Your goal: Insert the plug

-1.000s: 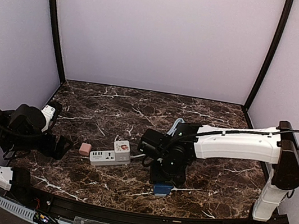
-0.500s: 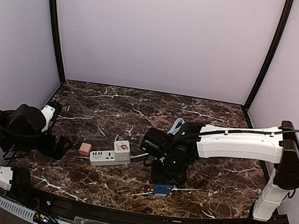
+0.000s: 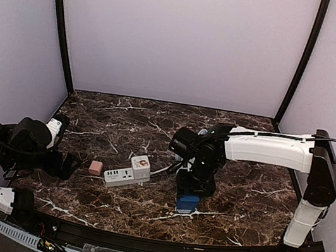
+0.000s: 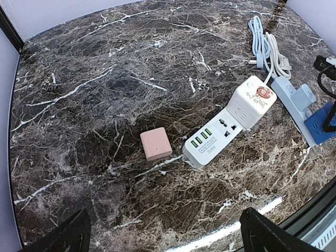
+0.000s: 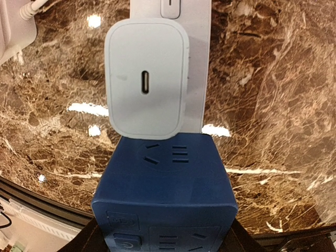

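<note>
Movement over the last 1 second is all on the right. The right arm has drawn back toward the right of the top view and carried the blue cube adapter a little up the frame. The white power strip at centre-left has swung slightly, probably tugged by its cord. That reads as the cube already plugged in rather than lining up. In the right wrist view the cube fills the lower half, overlapping the near end of a pale strip just below a pale charger already sitting on it. The cube's prongs are hidden, so whether it is fully seated cannot be told. The right pincer appears pressed against the cube's 2 sides, its dark fingers showing at the bottom corners with no visible gap. The left pincer is spread wide and holds nothing. It hangs over the tabletop near a pink block, at the left edge of the top view, as it was before.
</note>
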Controlling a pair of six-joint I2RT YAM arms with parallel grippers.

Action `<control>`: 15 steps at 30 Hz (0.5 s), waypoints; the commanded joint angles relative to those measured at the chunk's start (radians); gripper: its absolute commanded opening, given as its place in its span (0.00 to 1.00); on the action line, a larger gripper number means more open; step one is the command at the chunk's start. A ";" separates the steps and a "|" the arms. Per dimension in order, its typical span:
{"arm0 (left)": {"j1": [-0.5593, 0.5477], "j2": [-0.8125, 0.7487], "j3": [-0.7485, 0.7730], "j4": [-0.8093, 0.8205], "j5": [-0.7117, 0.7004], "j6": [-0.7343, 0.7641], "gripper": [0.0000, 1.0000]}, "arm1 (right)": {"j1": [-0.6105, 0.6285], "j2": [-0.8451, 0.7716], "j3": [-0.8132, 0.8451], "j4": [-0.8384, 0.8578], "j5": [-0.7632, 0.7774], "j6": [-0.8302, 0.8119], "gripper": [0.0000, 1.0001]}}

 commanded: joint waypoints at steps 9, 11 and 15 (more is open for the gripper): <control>0.003 0.015 -0.005 -0.024 -0.012 -0.005 1.00 | -0.156 0.145 -0.027 0.034 0.273 -0.129 0.00; 0.003 0.018 -0.006 -0.023 -0.010 -0.004 1.00 | -0.156 0.138 -0.039 0.059 0.236 -0.138 0.00; 0.003 0.020 -0.006 -0.018 -0.012 0.000 1.00 | -0.151 0.097 -0.075 0.121 0.150 -0.129 0.00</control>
